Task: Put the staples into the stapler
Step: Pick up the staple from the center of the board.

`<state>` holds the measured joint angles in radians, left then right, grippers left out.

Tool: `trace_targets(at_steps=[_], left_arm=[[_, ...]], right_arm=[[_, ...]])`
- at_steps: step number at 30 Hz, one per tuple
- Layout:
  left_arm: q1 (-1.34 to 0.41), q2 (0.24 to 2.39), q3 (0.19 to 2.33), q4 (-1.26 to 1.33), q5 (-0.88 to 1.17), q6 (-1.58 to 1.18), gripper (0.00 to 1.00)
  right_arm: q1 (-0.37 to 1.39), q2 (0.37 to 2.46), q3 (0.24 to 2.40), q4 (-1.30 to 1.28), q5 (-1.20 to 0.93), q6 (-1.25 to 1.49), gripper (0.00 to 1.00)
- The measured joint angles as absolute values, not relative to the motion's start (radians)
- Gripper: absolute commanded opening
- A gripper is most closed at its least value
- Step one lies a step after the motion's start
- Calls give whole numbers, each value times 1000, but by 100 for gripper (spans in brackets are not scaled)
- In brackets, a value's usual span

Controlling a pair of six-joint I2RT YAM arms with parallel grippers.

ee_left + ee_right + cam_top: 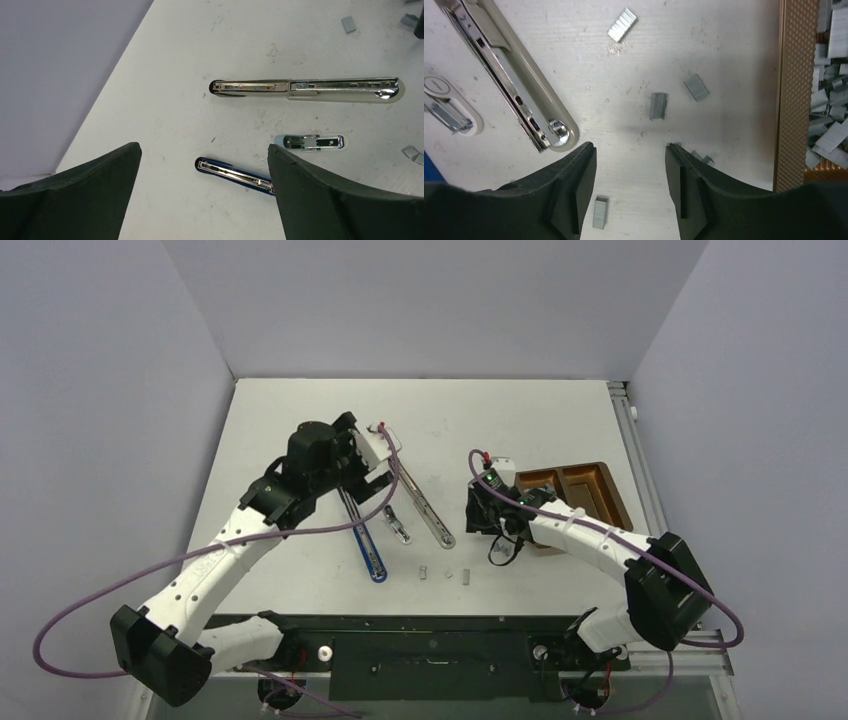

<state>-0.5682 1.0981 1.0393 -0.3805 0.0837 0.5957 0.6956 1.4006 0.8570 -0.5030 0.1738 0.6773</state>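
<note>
Staple strips (658,106) are scattered on the worktop (634,50) beside the long stapler (509,75), and more are heaped in the tray (791,100). The right fingers (569,195) are seen part open above them, empty. The left fingers (85,195) are spread wide, empty. The strips are judged light, brittle and slippery, best pinched across their long flat sides.

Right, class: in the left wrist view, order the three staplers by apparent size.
1. The long stapler.
2 or 3, unsure: blue stapler, partly hidden behind a finger, and small stapler; their visible parts look alike.
</note>
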Motion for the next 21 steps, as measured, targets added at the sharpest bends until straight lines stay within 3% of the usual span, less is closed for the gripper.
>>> trace_targets(at_steps=[6,9,12,16,19,21], left_arm=[[-389,1271,1263,-533,61,426,96],[-259,1333,1354,-620,47,353,96],[-133,1355,1378,-684,47,302,96],[79,1343,1347,-730,105,269,96],[184,1294,1267,-732,137,269,96],[218,1256,1212,-734,151,272,96]], right_arm=[[688,1515,974,-471,191,670,54],[678,1584,1035,-456,188,671,47],[667,1646,1085,-448,188,682,41],[668,1670,1103,-455,202,698,42],[686,1655,1092,-457,224,697,55],[712,1615,1053,-454,231,696,79]])
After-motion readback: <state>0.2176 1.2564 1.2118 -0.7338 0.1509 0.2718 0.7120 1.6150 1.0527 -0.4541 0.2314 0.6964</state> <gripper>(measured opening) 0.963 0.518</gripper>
